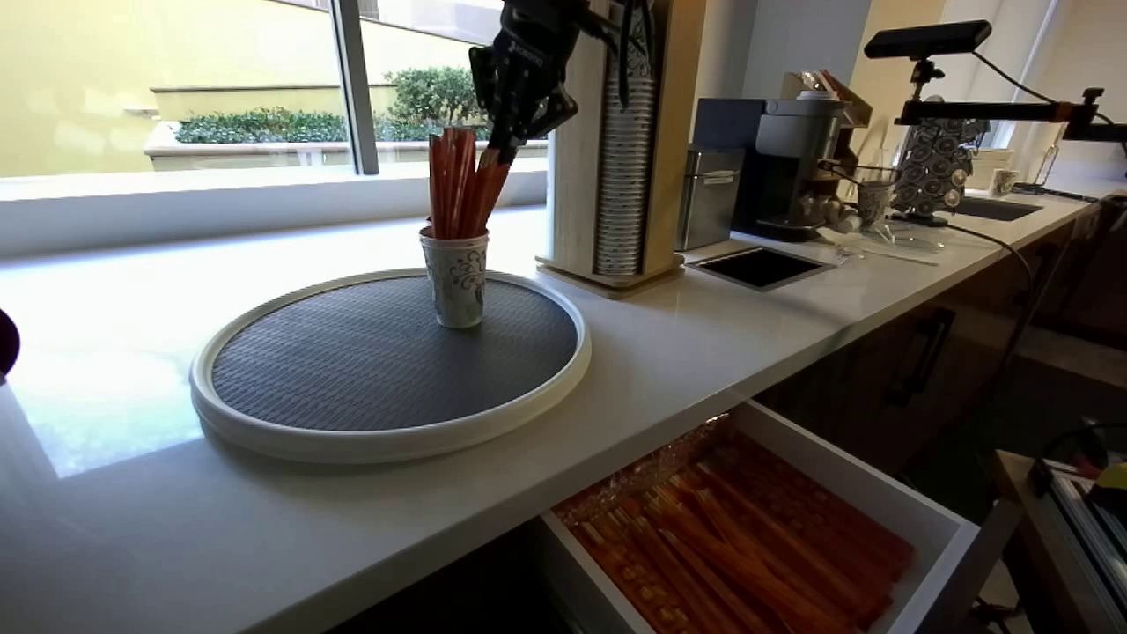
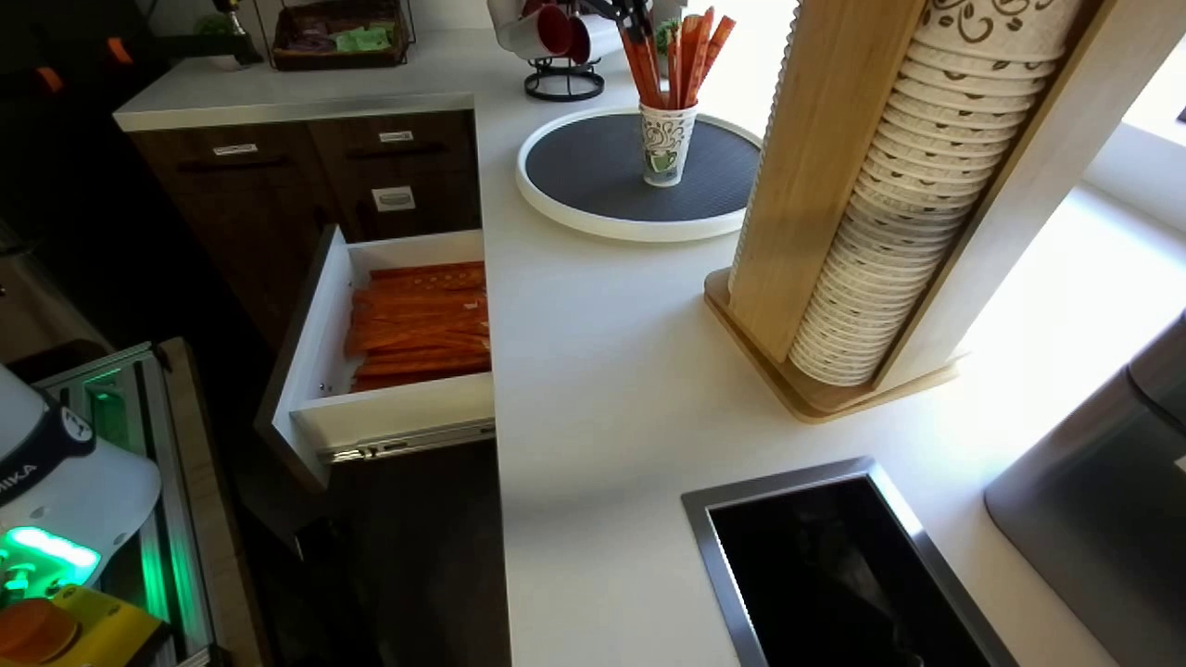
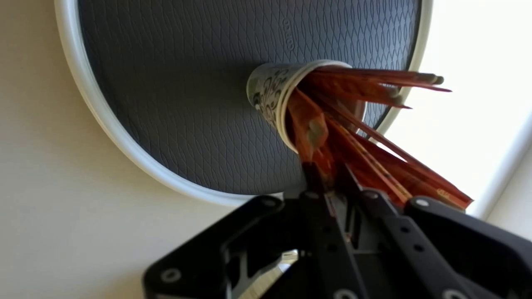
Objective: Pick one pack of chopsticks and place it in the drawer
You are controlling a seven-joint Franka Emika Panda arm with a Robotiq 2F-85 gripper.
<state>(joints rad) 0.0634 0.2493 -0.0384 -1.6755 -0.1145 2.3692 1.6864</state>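
Several reddish-orange packs of chopsticks [image 1: 451, 185] stand in a small white cup [image 1: 460, 286]; they also show in an exterior view [image 2: 690, 56] and the wrist view [image 3: 361, 81]. My gripper [image 1: 502, 151] points down at the packs' upper ends. In the wrist view the gripper [image 3: 326, 170] has its fingers close together around a pack of chopsticks [image 3: 324, 160], whose lower part is still among the others in the cup. In an exterior view the gripper [image 2: 637, 20] is partly cut off. The drawer [image 1: 946, 539] is pulled open and holds many similar packs; it also shows in an exterior view [image 2: 398, 412].
The cup stands on a round grey tray [image 1: 387, 443] with a raised white rim. A wooden cup dispenser [image 1: 577, 176] stands close beside the arm and tray. A window lies behind. A mug rack [image 2: 563, 81] stands beyond the tray. The counter edge overhangs the drawer.
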